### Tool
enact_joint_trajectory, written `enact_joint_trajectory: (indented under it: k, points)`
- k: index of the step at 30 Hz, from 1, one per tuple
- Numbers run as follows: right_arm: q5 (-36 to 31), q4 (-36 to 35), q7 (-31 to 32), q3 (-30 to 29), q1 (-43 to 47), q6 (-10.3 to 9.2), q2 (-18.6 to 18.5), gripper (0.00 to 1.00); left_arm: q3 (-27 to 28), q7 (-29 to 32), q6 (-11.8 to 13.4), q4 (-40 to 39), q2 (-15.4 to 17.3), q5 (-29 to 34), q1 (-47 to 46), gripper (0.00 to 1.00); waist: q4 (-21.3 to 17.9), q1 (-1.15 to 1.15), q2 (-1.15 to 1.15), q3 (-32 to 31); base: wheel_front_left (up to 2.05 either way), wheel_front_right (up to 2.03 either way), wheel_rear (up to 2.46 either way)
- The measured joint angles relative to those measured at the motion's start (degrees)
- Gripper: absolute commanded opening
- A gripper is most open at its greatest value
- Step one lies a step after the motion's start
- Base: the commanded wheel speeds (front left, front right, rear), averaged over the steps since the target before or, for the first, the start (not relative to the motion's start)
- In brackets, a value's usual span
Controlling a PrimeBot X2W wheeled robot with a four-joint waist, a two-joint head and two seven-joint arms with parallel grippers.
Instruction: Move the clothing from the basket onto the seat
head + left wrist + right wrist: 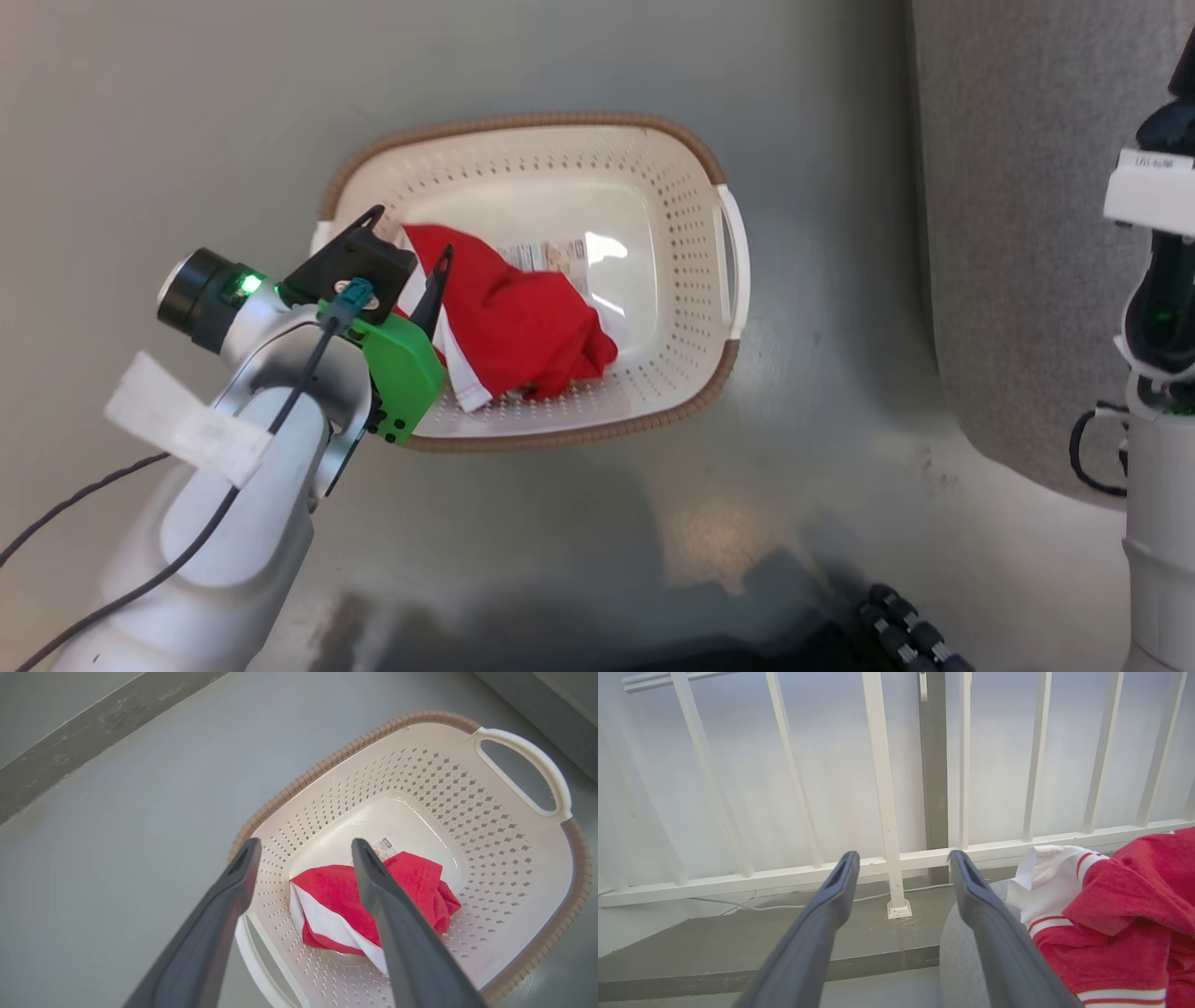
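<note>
The basket point(672, 233) is presenting as smooth, semi-gloss cream plastic, its floor throwing back bright glare around a paper label sticker point(551, 257); its rim point(523, 121) is showing a brown woven-look texture. The clothing point(523, 322) inside is appearing as soft matt cloth. A second garment point(1120, 933) is showing a slightly napped weave. The seat point(1018, 233) is displaying coarse-grained, matt grey upholstery. The floor point(187, 140) is reflecting light softly — a smooth grey coating. The left gripper point(411, 233) is showing fingers point(397, 933) of dark matt plastic, a green housing point(403, 369) of smooth plastic and a forearm shell point(233, 523) in pale satin finish.
</note>
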Motion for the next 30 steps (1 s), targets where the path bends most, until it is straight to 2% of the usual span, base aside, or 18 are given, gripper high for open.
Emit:
enact_joint_trajectory:
  k: [11,30]
  points:
    - [0.1,0.7,-1.4,1.1,-4.8,0.03,0.5,1.0,-5.2,0.9,-2.5,7.3,-0.2,2.7,-4.3,1.0,-2.9,0.0,0.0,6.6,0.0,0.0,0.0]
    - [0.9,1.7,-2.6,3.3,-8.5,0.54,1.6,1.0,-10.2,1.9,-3.4,15.4,0.6,4.2,-9.5,1.0,-8.0,-0.01,0.0,12.4,0.0,0.0,0.0]
